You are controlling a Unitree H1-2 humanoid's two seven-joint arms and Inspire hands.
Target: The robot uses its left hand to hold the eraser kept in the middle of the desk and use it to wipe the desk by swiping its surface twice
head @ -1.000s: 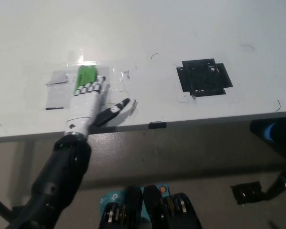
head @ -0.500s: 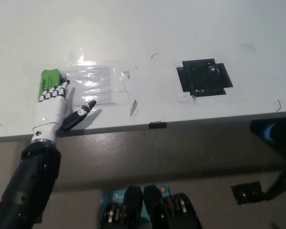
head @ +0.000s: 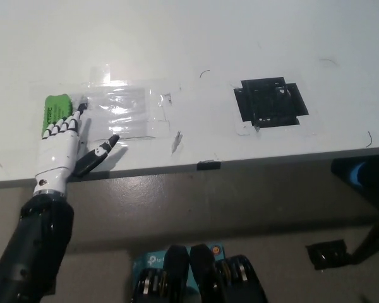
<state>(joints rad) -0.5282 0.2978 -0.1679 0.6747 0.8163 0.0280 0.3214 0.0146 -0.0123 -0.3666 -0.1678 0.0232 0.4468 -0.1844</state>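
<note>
A green eraser (head: 55,112) lies flat on the white desk (head: 196,44) at its left side. My white left hand (head: 62,144) rests on the eraser's near end, fingertips pressing down on it and the thumb stretched out to the right. The eraser sits at the left end of a clear taped rectangle (head: 117,110). My right hand is out of the picture.
A black taped square (head: 270,101) marks the desk to the right of centre. A small black clip (head: 208,165) sits on the desk's front edge. A dark blue object (head: 365,177) stands below the desk at the right.
My left hand has slid the eraser leftward across the taped rectangle, from beside a grey patch to the rectangle's left end. The grey patch no longer shows.
</note>
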